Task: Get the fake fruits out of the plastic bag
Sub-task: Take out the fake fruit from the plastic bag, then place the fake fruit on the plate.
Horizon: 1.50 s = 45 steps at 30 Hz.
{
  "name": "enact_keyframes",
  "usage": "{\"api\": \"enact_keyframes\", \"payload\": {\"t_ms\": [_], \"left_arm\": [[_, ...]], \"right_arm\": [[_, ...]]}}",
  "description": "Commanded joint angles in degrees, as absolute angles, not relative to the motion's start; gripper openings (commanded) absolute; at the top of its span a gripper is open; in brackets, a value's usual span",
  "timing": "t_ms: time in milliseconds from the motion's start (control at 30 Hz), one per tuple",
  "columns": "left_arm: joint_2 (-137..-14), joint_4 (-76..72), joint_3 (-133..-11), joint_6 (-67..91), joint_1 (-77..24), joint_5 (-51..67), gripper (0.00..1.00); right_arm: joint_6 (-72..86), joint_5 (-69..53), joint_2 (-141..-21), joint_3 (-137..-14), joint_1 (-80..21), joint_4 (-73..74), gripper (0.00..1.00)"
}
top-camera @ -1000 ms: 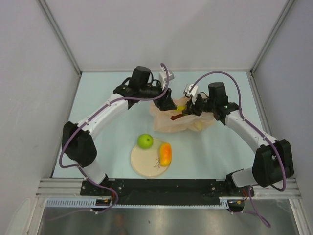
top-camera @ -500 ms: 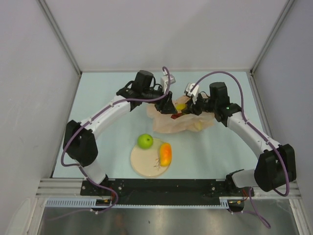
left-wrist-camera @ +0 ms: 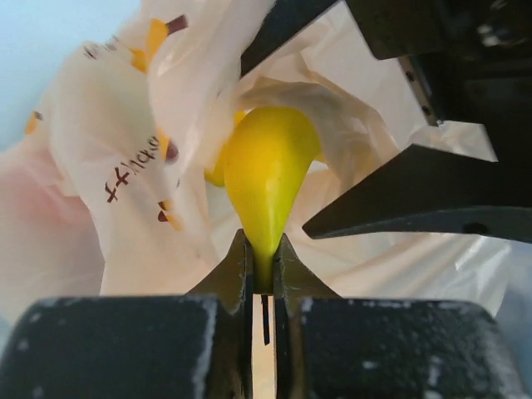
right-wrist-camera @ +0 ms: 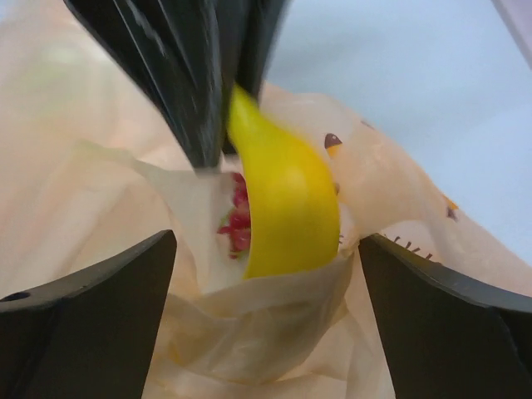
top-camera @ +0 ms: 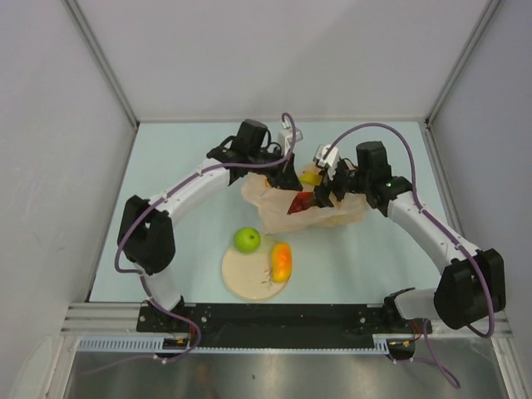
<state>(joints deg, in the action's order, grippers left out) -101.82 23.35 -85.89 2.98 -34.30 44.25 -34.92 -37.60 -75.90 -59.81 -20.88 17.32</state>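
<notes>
Left pincer (left-wrist-camera: 262, 253) clamped tight on narrow tip of glossy yellow plastic banana (left-wrist-camera: 268, 162), which stands in mouth of crinkly peach-pink printed plastic bag (left-wrist-camera: 91, 191). Right pincer (right-wrist-camera: 266, 243) spread wide, jaws flanking bag mouth, gripping nothing. Bag on pale blue tabletop (top-camera: 183, 166), beyond round beige plate (top-camera: 241, 284) bearing green apple (top-camera: 246, 240) and orange-yellow mango (top-camera: 282, 260).

You're looking down on a pale blue-green table (top-camera: 366, 258) boxed in by plain grey-white walls: back wall (top-camera: 274, 58), left wall (top-camera: 50, 183), right wall (top-camera: 499, 166). Slim metal posts (top-camera: 100, 58) run up both back corners. A ribbed rail (top-camera: 100, 320) edges the near side, with a brushed metal sheet (top-camera: 274, 374) beyond it. Your light is soft and even, with faint shadows.
</notes>
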Motion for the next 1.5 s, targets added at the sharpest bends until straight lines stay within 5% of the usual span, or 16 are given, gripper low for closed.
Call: {"api": "enact_keyframes", "payload": {"t_ms": [0, 400, 567, 733, 1067, 1467], "left_arm": [[-95.73, 20.83, -92.54, 3.16, -29.80, 45.79, 0.00], [-76.84, 46.12, -82.37, -8.95, -14.78, 63.27, 0.00], [-68.75, 79.03, -76.40, -44.07, -10.28, 58.64, 0.00], [-61.18, 69.29, -61.19, -45.52, -9.32, 46.69, 0.00], [-68.99, 68.83, -48.44, -67.13, -9.40, 41.14, 0.00], [-82.51, 60.72, -48.25, -62.47, -10.81, 52.46, 0.00]], "right_arm": [[-33.40, -34.56, -77.78, -60.38, -16.53, 17.75, 1.00], [-33.67, -19.80, -84.11, -63.62, -13.45, 17.58, 1.00], [-31.38, -16.70, -84.46, -65.74, -13.01, 19.51, 1.00], [-32.51, -14.85, -82.89, -66.36, -13.18, 22.41, 1.00], [-35.07, -13.27, -81.12, -66.36, -14.59, 24.43, 1.00], [-33.66, -14.68, -80.07, -66.27, -15.38, 27.33, 1.00]]}}
